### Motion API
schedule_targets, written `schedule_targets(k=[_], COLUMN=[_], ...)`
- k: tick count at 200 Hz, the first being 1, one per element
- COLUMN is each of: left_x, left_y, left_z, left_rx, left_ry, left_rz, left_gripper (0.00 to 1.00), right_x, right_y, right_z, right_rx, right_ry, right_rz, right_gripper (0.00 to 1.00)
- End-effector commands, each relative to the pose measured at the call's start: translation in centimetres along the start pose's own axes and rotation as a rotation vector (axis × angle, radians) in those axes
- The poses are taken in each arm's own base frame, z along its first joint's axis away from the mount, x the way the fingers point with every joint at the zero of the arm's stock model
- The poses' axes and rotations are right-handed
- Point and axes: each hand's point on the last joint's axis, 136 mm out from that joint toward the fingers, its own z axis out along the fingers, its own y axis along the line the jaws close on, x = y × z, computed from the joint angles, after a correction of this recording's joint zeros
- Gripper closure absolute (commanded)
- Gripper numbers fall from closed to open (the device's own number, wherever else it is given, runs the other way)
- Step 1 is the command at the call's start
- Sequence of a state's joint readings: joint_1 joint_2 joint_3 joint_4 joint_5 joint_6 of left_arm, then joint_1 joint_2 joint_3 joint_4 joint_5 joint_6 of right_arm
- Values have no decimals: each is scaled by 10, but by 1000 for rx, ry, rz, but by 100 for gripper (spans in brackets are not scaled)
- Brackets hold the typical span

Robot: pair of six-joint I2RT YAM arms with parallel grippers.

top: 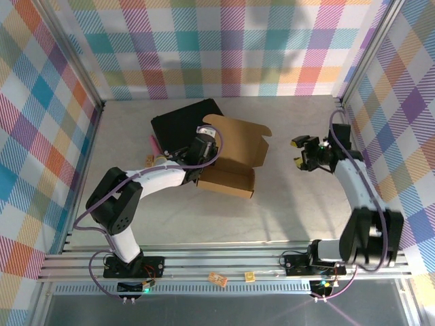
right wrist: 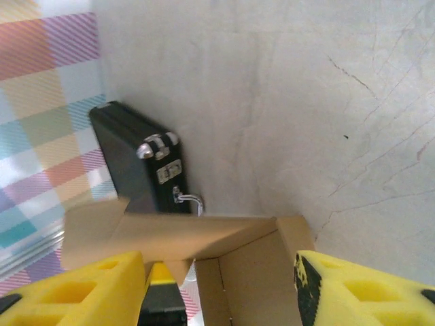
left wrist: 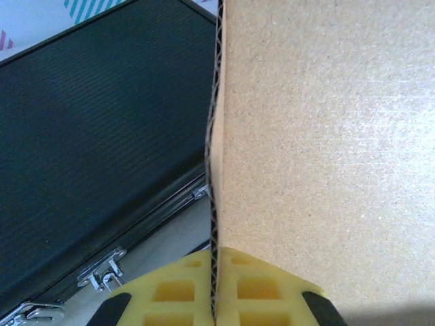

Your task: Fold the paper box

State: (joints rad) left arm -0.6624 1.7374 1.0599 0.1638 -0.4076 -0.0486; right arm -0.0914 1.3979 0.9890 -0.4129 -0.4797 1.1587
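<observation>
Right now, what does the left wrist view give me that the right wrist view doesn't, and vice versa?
Left wrist: the left gripper shut on a panel of the paper box, with the corrugated edge pinched between its yellow fingers. It also gives the silver latches along the black case.
Right wrist: the right gripper open with nothing between its fingers, the box's open inside, a side flap, metal fittings on the case's end, and bare table.
Both: the box beside the case.
</observation>
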Motion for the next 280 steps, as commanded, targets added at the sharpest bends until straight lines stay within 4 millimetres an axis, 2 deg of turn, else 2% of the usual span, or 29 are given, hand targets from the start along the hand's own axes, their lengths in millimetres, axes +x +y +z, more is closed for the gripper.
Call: schedule_targets(k=[1,28,65,104,156,167,193,211,243,280], left_x=[-25,-26,-23,-26,-27,-27,-29,-29,-29,-31], left_y=[-1,-5,-8,-8,-8,-7,-5,-5,-6,-5], left_z=[-10,-10,-7,-4,-4,-4,-6,-6,-5,-4], left_rx=[34,59,72,69,67,60,60,65,69,63], left_ry=[-92,-107,-107,-109,-112,-112,-114,-114,-112,-113], left_rz=[-9,-11,-27,-34,-30,-28,-25,-23,-23,-24], left_gripper=[100,100,100,100,100,100,100,100,100,100], right_x=[-6,-13,1,16,12,4,-30,-37,-26,4], right_y=[27,34,39,44,46,44,40,46,57,67], right_z=[19,44,73,86,90,85,65,73,107,113], right_rx=[-58,0,28,20,-1,-8,-39,-45,-64,-55], right_ry=[91,181,289,326,329,301,183,210,310,377], right_rz=[74,117,211,234,225,236,249,232,251,262], right_gripper=[41,41,42,42,42,42,42,42,41,37])
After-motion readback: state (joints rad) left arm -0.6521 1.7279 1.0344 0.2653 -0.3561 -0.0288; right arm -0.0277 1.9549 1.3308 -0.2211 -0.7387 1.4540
